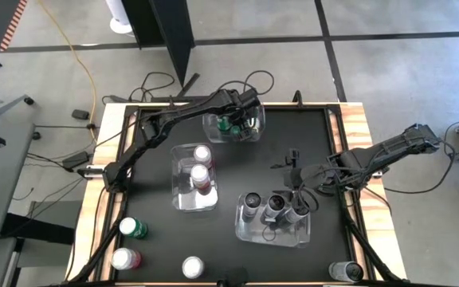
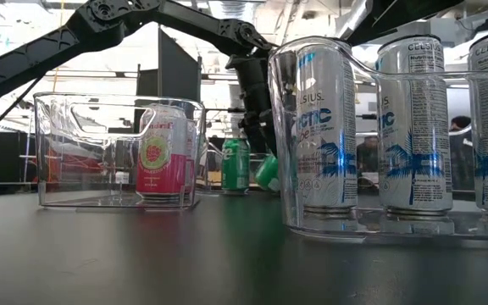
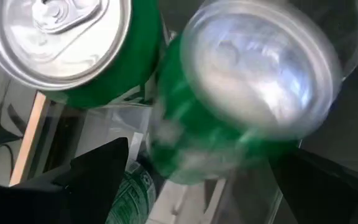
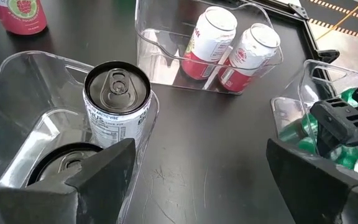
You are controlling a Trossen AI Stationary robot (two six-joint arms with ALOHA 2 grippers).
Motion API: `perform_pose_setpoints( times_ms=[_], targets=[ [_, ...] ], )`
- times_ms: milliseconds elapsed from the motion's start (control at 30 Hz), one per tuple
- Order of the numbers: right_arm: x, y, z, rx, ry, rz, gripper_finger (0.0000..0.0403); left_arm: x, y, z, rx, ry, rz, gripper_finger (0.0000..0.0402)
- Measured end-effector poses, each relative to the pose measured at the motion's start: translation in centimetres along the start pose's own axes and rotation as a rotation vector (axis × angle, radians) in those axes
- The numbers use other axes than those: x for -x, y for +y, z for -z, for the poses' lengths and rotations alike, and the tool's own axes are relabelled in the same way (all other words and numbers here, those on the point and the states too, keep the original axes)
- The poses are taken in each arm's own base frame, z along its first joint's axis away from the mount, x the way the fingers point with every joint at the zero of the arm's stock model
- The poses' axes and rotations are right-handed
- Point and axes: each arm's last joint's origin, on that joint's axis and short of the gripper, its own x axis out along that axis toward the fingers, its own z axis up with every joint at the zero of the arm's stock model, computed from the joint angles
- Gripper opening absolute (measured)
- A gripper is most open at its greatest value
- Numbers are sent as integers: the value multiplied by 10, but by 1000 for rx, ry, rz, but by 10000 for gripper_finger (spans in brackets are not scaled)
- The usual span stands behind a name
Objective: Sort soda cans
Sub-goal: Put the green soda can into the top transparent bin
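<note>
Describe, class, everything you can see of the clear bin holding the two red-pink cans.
The clear bin is a see-through plastic tub with rounded corners and a scooped cut-out in one end wall, standing level on the black table left of centre. Two red-pink cans with silver tops stand upright inside, side by side. No gripper touches it.

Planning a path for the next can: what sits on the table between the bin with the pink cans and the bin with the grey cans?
Nothing: in the high view, bare black table separates the pink-can bin from the grey-can bin.
</note>
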Motion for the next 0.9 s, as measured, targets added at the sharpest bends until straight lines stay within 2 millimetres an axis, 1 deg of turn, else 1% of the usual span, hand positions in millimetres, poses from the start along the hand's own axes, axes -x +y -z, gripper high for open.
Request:
perform_pose_setpoints(
  times_ms=[500, 567, 667, 733, 833, 900],
  targets=[
    [0, 0, 0, -1, 0, 0, 379, 1, 0, 0, 8, 1, -7, 383],
    [0, 0, 0, -1, 0, 0, 379, 1, 0, 0, 8, 1, 1, 377],
    [0, 0, 0, -1, 0, 0, 379, 1, -1, 0, 9, -5, 30, 347],
    [0, 0, 0, -1, 0, 0, 379, 0, -1, -1, 4, -13, 33, 314],
    [0, 0, 0, -2, 0, 0, 379, -8, -3, 1, -20, -21, 48, 255],
    [0, 0, 0, -3, 0, -1, 379, -13, -4, 4, -55, -3, 51, 224]
  ],
)
